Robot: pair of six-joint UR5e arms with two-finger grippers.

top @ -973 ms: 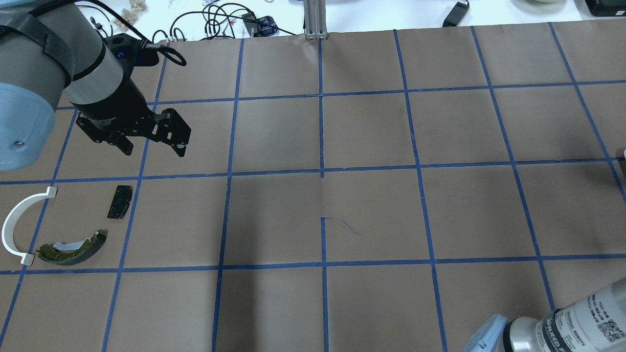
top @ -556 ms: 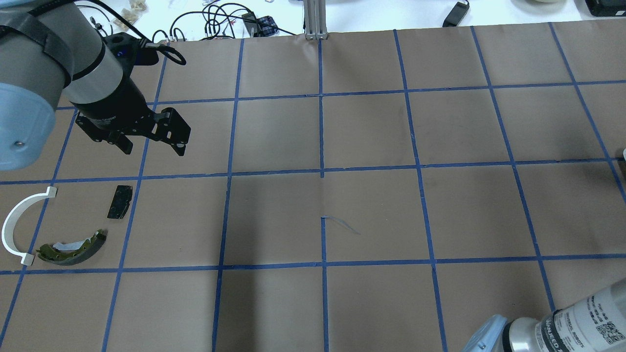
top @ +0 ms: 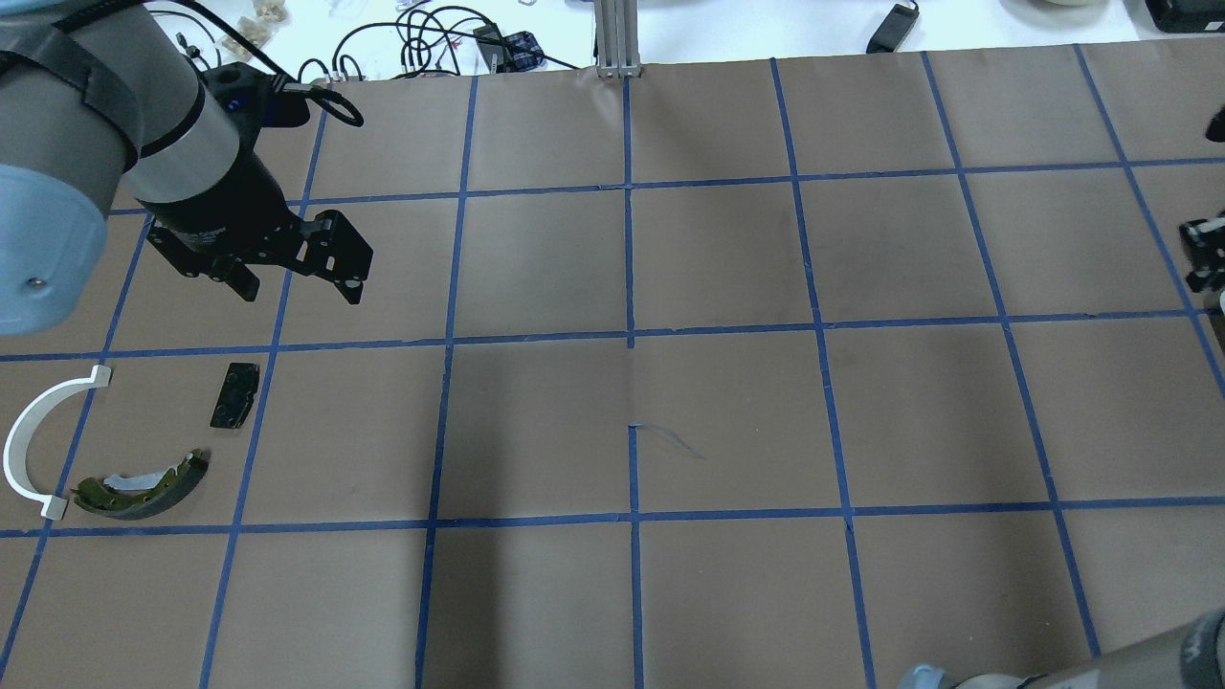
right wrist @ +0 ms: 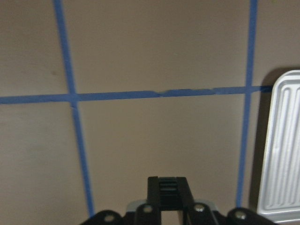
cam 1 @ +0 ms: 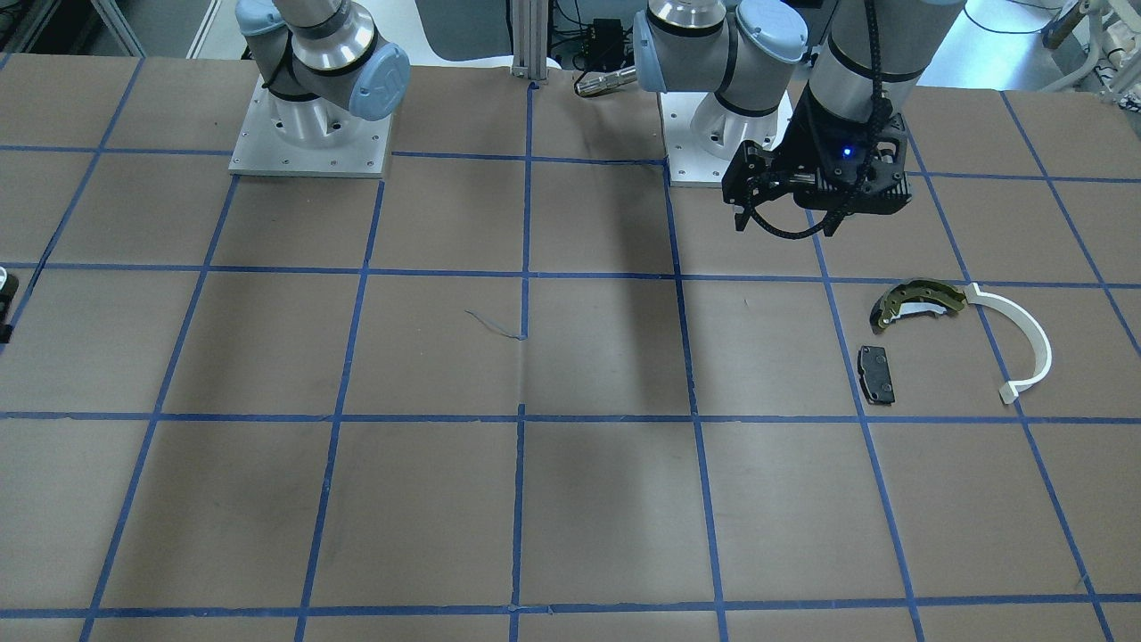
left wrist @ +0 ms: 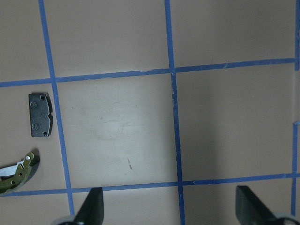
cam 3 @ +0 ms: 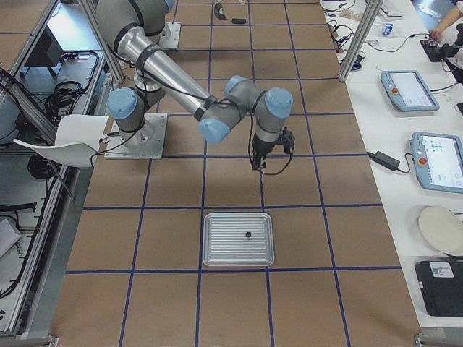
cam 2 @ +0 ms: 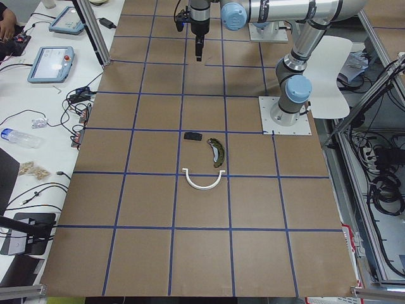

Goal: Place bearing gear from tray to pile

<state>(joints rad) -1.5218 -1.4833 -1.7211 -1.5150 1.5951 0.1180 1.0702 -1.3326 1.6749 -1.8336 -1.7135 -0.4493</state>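
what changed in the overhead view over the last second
The right arm moved: its near section dropped toward the view's bottom edge, and the right gripper came into view at the right edge. It most likely grasped something small; nothing was let go. The left gripper, the brake shoe, the white arc and the black pad stayed put.

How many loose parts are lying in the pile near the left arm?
3: a dark olive brake shoe, a white arc strip close beside its end, and a black pad lying apart, farther from the robot. None seems hidden.
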